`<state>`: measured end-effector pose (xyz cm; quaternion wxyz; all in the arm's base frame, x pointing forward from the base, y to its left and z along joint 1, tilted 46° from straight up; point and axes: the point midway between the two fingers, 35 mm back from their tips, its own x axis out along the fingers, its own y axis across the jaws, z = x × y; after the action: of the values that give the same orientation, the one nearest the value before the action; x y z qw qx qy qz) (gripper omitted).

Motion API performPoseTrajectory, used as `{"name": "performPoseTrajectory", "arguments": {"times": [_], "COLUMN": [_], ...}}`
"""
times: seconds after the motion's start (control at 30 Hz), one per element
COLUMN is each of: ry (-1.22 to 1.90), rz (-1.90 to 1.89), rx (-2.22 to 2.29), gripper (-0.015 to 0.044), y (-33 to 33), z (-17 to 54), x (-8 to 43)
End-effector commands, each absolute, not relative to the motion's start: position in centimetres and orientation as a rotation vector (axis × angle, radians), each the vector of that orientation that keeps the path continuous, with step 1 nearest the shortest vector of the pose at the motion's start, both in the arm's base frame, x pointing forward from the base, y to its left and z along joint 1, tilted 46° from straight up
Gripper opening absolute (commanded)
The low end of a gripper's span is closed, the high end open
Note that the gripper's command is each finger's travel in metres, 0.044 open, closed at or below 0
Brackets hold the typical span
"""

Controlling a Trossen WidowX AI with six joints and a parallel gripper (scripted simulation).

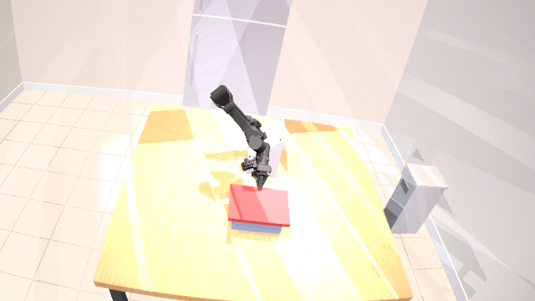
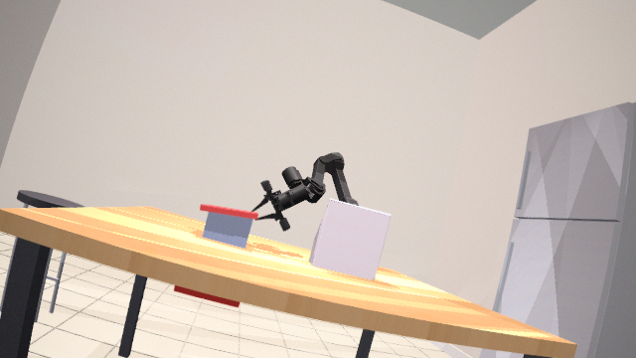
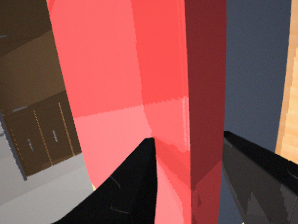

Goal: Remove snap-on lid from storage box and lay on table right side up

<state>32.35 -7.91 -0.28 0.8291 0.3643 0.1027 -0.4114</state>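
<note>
Claw (image 1: 260,188) (image 2: 254,215) (image 3: 186,143) grips the near edge of the red lid (image 1: 259,205) (image 2: 229,211) (image 3: 115,65), which extends toward lower frame from above.

We see a flat red rectangular lid (image 1: 259,205) (image 2: 229,212) (image 3: 125,60): smooth, plastic-looking | blue-grey box (image 1: 256,227) (image 2: 227,230) (image 3: 255,65) under it: smooth, plain-surfaced | black jointed arm (image 1: 240,118) (image 2: 341,184): matt, dark-finished | yellow-brown tabletop (image 1: 184,234) (image 2: 149,249): wood, fine-grained | pale grey two-door fridge (image 1: 242,63) (image 2: 552,259): smooth, sheen unclear to us | beige floor (image 1: 54,176) (image 2: 278,333): looks tiled
</note>
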Motion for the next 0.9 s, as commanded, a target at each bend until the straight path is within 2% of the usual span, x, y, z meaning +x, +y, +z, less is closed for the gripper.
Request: {"name": "performPoseTrajectory", "arguments": {"times": [0.0, 0.87], "ry": [0.223, 0.223], "rz": [-0.866, -0.865], "rx": [0.771, 0.773], "gripper": [0.0000, 0.0000], "y": [-7.7, -5.4], "z": [-0.1, 2.3], "x": [32.4, 33.5]}}
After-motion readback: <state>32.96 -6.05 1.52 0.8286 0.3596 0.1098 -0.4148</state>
